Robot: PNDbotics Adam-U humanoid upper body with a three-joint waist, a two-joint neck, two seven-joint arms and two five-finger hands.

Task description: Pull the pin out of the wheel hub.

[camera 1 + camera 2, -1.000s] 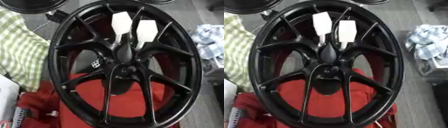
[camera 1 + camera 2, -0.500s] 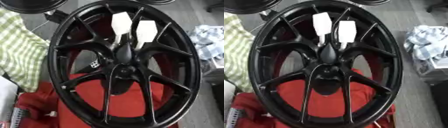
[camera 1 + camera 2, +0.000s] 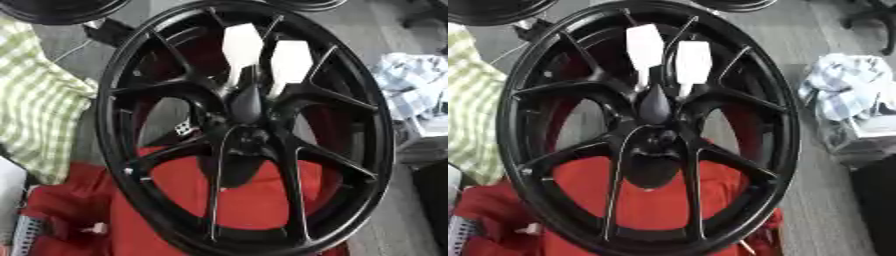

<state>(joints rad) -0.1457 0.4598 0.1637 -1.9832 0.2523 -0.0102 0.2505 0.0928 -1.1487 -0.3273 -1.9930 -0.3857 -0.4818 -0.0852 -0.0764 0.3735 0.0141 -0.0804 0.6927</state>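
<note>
Two hands, and neither shows in either view, so how open they are cannot be told. At the centre sits the wheel hub, glossy black, with a smooth dark teardrop piece just above it. Two flat white six-sided tabs rise from there on slim stems. The spoked wheel lies on red cloth, with green checked fabric at left.

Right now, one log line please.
wheel: black, on red cloth | hub: pin not discernible | hands: none visible
</note>
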